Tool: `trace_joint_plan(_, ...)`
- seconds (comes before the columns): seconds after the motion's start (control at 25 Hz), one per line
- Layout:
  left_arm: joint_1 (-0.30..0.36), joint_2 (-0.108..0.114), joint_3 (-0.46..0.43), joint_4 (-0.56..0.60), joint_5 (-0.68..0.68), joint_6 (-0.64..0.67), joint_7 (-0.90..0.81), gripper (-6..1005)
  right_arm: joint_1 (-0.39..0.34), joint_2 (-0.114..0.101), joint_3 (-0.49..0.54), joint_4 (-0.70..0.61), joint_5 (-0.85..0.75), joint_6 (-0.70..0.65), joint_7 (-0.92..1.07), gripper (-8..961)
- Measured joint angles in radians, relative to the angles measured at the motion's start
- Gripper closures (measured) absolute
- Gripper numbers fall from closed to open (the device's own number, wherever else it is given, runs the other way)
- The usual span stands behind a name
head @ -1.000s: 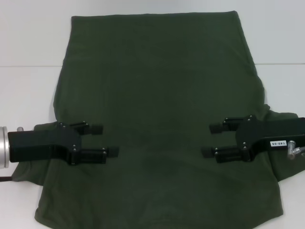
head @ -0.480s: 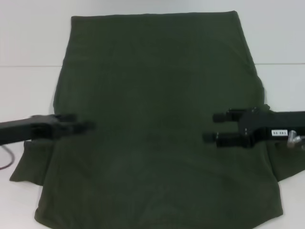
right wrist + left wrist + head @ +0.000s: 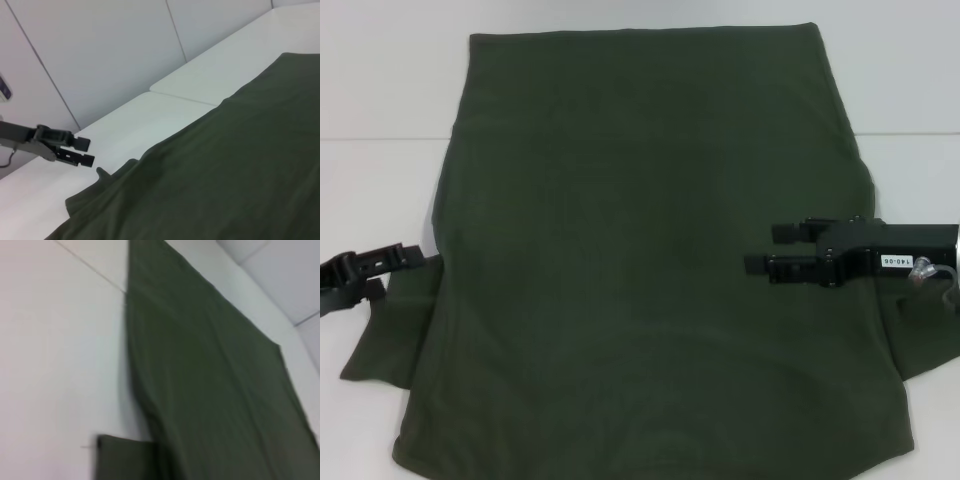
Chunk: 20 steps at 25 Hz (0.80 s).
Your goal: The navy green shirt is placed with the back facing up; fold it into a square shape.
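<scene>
The navy green shirt (image 3: pixel 640 250) lies spread flat on the white table, plain side up, with its hem at the far end and a short sleeve sticking out on each side near me. My left gripper (image 3: pixel 398 270) hovers open just off the shirt's left edge, above the left sleeve (image 3: pixel 385 335), holding nothing. In the right wrist view the left gripper (image 3: pixel 84 151) shows with its fingers apart over bare table. My right gripper (image 3: pixel 762 248) is open over the shirt's right part, fingers pointing inward, with no cloth between them. In the left wrist view the shirt (image 3: pixel 215 385) fills only part of the frame.
The white table (image 3: pixel 380 90) shows bare on both sides of the shirt and beyond its hem. A seam line (image 3: pixel 380 138) crosses the tabletop. Pale wall panels (image 3: pixel 100 55) stand past the table's left side.
My left gripper has pulled back leftward off the shirt to beside its edge. The right gripper has shifted slightly toward the far end. The shirt lies as before.
</scene>
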Motion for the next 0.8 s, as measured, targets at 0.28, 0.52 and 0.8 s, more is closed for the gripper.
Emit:
trace_joint_plan(0.28, -0.002, -0.027, -0.002, -0.049, -0.009, -0.139, 0.209, 74, 0.007, 0.0, -0.001, 0.002, 0.001, 0.002, 0.001, 128)
trace_joint_plan(0.52, 0.008, -0.028, -0.002, -0.055, -0.005, -0.172, 0.209, 75, 0.009, 0.0, -0.001, 0.002, 0.002, 0.002, 0.004, 128)
trace_joint_plan(0.8, 0.012, -0.03, -0.001, -0.064, 0.004, -0.188, 0.201, 76, 0.01, 0.0, 0.0, 0.002, 0.002, 0.006, 0.006, 127)
